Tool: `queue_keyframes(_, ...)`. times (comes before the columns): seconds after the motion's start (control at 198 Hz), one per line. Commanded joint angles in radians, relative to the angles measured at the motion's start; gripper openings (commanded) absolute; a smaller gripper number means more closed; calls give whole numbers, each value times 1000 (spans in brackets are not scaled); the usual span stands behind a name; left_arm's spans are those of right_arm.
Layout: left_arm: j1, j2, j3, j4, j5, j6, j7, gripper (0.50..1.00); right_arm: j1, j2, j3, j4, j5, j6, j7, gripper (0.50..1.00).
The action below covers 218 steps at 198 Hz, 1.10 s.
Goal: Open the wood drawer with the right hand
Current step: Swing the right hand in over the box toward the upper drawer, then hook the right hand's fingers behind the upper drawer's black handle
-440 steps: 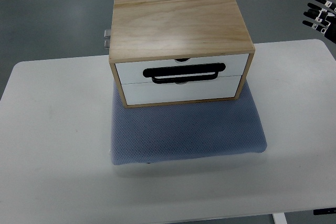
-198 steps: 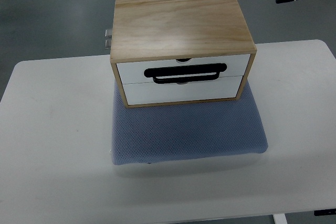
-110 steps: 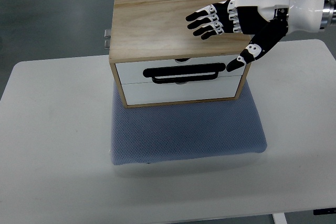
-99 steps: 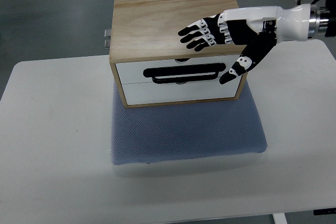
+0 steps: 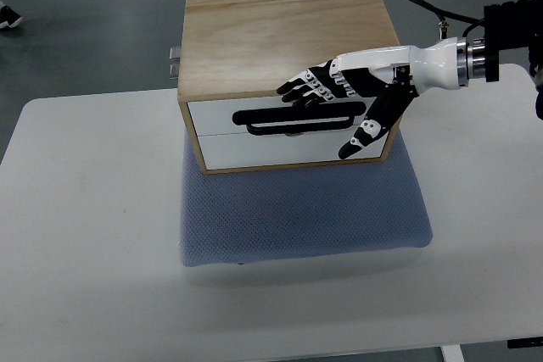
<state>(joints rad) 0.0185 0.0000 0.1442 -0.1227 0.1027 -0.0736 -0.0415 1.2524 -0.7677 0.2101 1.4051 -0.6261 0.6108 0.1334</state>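
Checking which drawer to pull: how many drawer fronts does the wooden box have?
2. The upper drawer sits under the wooden top, partly covered by the right hand. The lower drawer sits directly beneath it. The black handle is on the upper drawer.

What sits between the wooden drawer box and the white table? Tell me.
A blue-grey mat lies under the wooden drawer box, on the white table, in the top view.
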Motion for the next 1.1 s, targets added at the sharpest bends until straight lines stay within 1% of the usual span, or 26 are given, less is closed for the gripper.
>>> queue_keyframes(0.0, 0, 0, 0, 0, 0, 0, 0, 1000, -10, 5, -1, -12, -15, 0, 0, 944)
queue_keyframes(0.141, 0, 0, 0, 0, 0, 0, 0, 1000, -22, 19, -1, -29, -26, 0, 0, 944)
queue_keyframes(0.414, 0, 0, 0, 0, 0, 0, 0, 1000, -34, 68, -3, -118, -30, 0, 0, 944)
queue_keyframes(0.817, 0, 0, 0, 0, 0, 0, 0, 1000, -54, 91, -9, -169, -63, 0, 0, 944)
queue_keyframes(1.095, 0, 0, 0, 0, 0, 0, 0, 1000, -70, 105, -15, -169, -70, 0, 0, 944)
